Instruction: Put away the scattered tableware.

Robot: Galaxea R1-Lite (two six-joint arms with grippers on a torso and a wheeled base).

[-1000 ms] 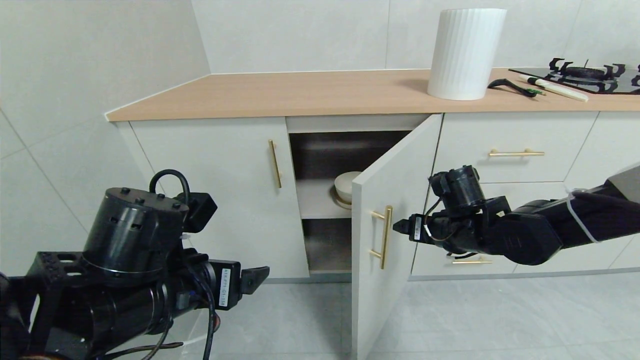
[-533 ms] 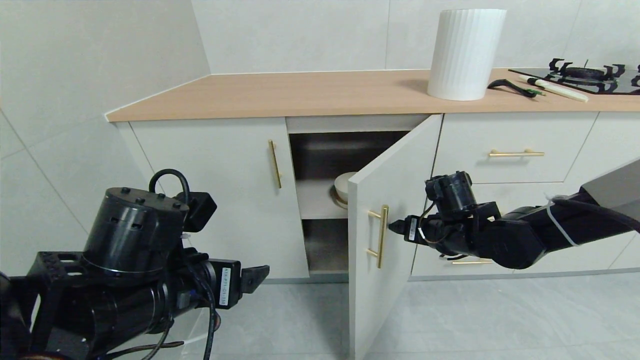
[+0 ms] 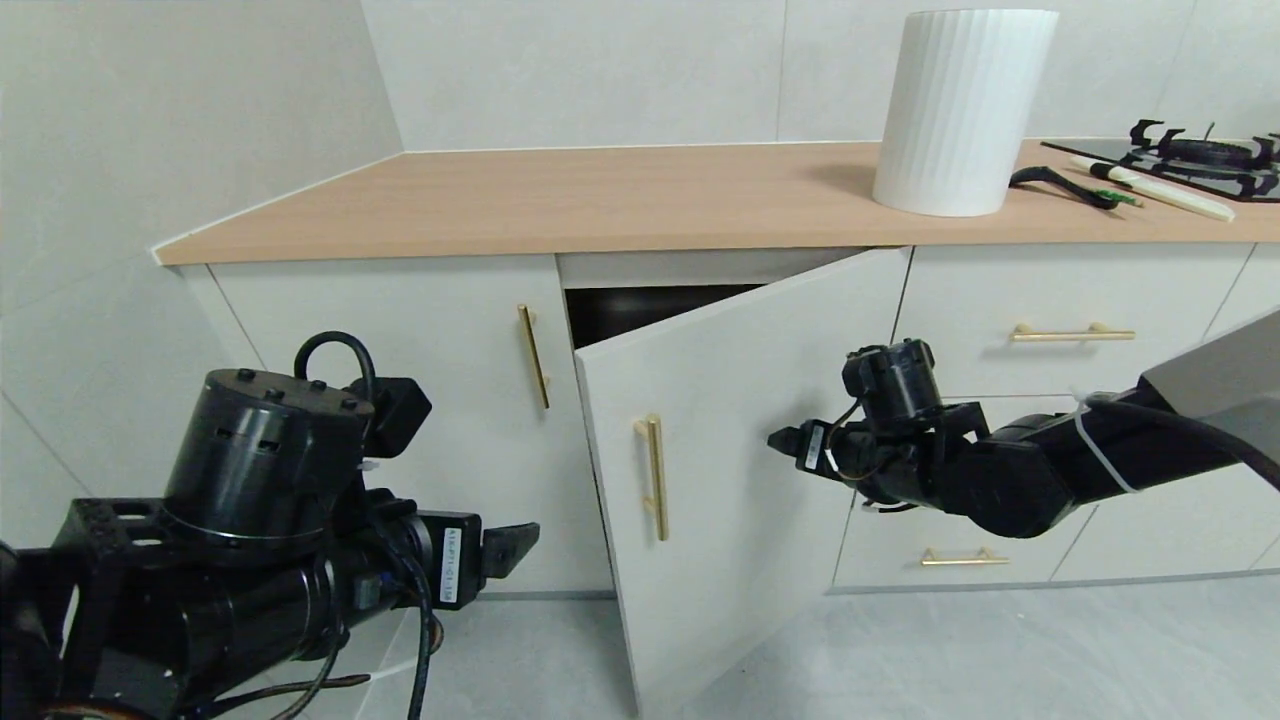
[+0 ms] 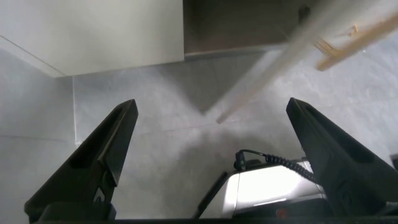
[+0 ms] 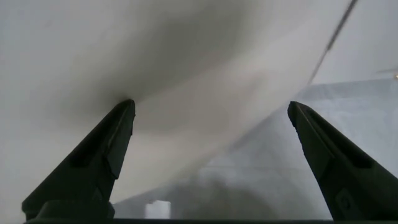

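Note:
The white cabinet door (image 3: 720, 400) with a brass handle (image 3: 653, 478) stands partly open, leaving a dark gap (image 3: 640, 305) at its top. It hides the inside of the cabinet. My right gripper (image 3: 782, 440) is open, its tips at the door's face to the right of the handle. In the right wrist view the right gripper (image 5: 210, 106) has its fingers wide apart, right up against the white door panel (image 5: 155, 56). My left gripper (image 3: 520, 545) hangs low at the left, open and empty; the left gripper (image 4: 211, 102) is above the grey floor (image 4: 180, 124).
On the wooden counter (image 3: 600, 195) stand a tall white ribbed container (image 3: 962, 110), a black utensil (image 3: 1060, 185) and a white-handled tool (image 3: 1150, 188) beside the gas hob (image 3: 1205, 155). Drawers with brass handles (image 3: 1072, 332) lie right of the door, and a shut door (image 3: 400, 400) lies left of it.
The door has swung from wide open to about half shut, with my right gripper moving left against it. The bowls on the shelf are now hidden. The head view shifted. The left arm kept still.

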